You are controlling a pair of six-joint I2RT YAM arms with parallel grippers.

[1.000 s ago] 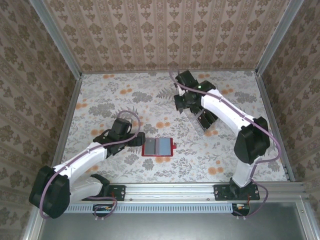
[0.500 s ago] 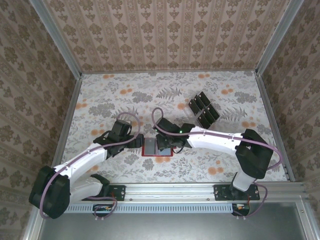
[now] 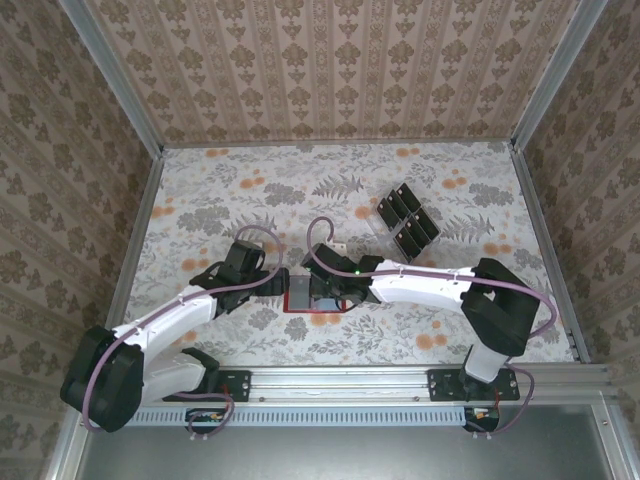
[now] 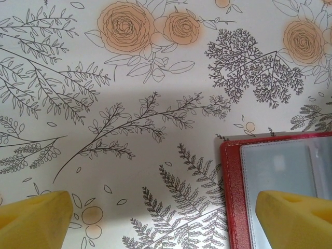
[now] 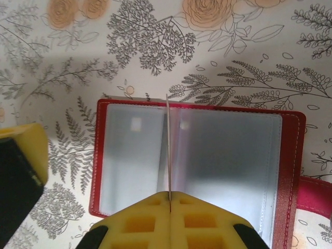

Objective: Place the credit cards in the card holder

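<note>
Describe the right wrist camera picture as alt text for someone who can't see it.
The yellow right hand, shut on a credit card seen edge-on as a thin line, holds it in line with the centre fold of the open red card holder. The holder lies flat, grey-blue inside facing up, on a floral-patterned table.

We see a table (image 3: pixel 200 200) whose pale top is printed all over with grey ferns and orange roses. Two things lie on it. A red wallet (image 3: pixel 299 296) rests open and flat, grey-blue inside facing up, a little in from the middle of the near edge. Its clasp tab (image 5: pixel 317 199) sticks out from one side onto the print. Well apart from it, toward the far right corner, black cards (image 3: pixel 407 218) lie side by side in two short rows, askew to the table's edges.
</note>
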